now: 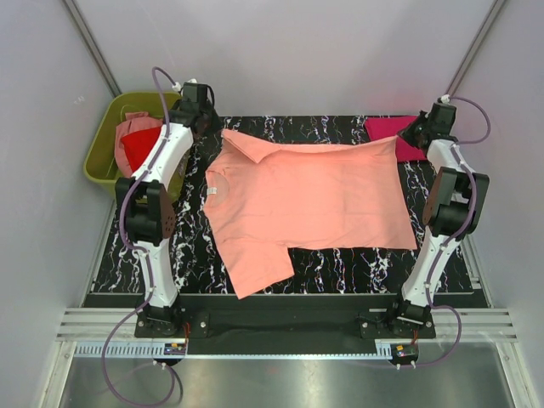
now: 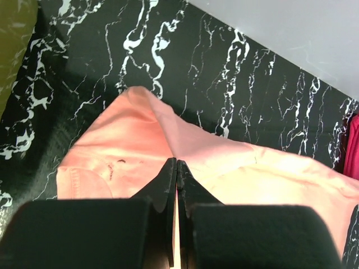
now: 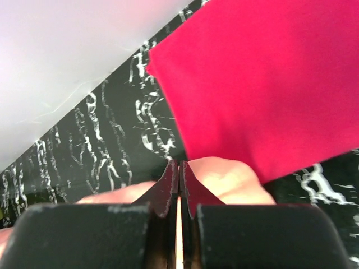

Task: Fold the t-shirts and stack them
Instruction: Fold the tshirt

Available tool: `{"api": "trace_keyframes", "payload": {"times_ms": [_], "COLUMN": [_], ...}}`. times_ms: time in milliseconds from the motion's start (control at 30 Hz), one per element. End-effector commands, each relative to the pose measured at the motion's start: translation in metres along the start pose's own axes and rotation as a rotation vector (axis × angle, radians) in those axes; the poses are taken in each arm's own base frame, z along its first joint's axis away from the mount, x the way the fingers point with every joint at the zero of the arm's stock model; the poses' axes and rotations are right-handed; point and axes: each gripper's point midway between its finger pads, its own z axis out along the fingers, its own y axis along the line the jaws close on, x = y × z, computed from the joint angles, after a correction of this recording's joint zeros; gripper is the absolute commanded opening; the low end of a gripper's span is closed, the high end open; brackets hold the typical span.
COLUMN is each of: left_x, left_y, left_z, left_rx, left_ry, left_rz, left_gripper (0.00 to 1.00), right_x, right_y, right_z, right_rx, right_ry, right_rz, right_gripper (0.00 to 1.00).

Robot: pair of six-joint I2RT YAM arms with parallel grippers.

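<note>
A salmon-peach t-shirt (image 1: 306,200) lies spread on the black marbled mat, one sleeve hanging toward the near edge. My left gripper (image 1: 218,127) is shut on its far left corner; in the left wrist view the fingertips (image 2: 170,174) pinch a raised fold of the salmon cloth (image 2: 129,140). My right gripper (image 1: 407,138) is shut on the far right corner, with salmon cloth (image 3: 235,182) bunched round its closed jaws. A folded magenta-pink t-shirt (image 1: 387,129) (image 3: 263,84) lies just beyond the right gripper at the far right of the mat.
An olive-green bin (image 1: 102,149) stands off the mat's far left corner, holding a red t-shirt (image 1: 138,149) and a dusty pink t-shirt (image 1: 136,126). Grey walls enclose the back and sides. A metal rail (image 1: 280,340) runs along the near edge by the arm bases.
</note>
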Motion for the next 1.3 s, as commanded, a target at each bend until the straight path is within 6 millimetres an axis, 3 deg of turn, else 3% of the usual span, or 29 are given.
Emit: {"api": "trace_keyframes", "payload": {"times_ms": [0, 200, 433, 600, 800, 1000, 1033, 1267], "left_x": [-0.020, -0.012, 0.010, 0.024, 0.039, 0.077, 0.090, 0.127], "left_y": [-0.007, -0.001, 0.004, 0.009, 0.017, 0.038, 0.045, 0.058], "left_z": [-0.030, -0.040, -0.063, -0.077, -0.100, -0.102, -0.099, -0.087], "left_rx": [0.044, 0.021, 0.050, 0.059, 0.057, 0.039, 0.024, 0.008], "left_ry": [-0.020, 0.009, 0.046, 0.086, 0.100, 0.157, 0.180, 0.237], "left_rz": [-0.040, -0.048, -0.078, -0.105, -0.120, -0.126, -0.125, -0.100], "left_gripper": [0.00, 0.00, 0.00, 0.00, 0.00, 0.00, 0.00, 0.00], "right_x": [-0.020, -0.022, 0.010, 0.019, 0.016, 0.036, 0.039, 0.070], "right_y": [0.002, 0.009, -0.015, -0.023, -0.032, -0.045, -0.046, -0.067], "right_z": [-0.011, -0.023, -0.033, -0.042, -0.058, -0.067, -0.066, -0.070], "right_rx": [-0.017, -0.034, 0.048, 0.084, 0.164, 0.211, 0.210, 0.264], "right_ry": [-0.032, -0.013, 0.057, 0.071, 0.055, 0.105, 0.112, 0.172], "right_rz": [-0.039, -0.044, -0.030, -0.018, -0.025, -0.019, -0.015, 0.007], "right_gripper": [0.00, 0.00, 0.00, 0.00, 0.00, 0.00, 0.00, 0.03]}}
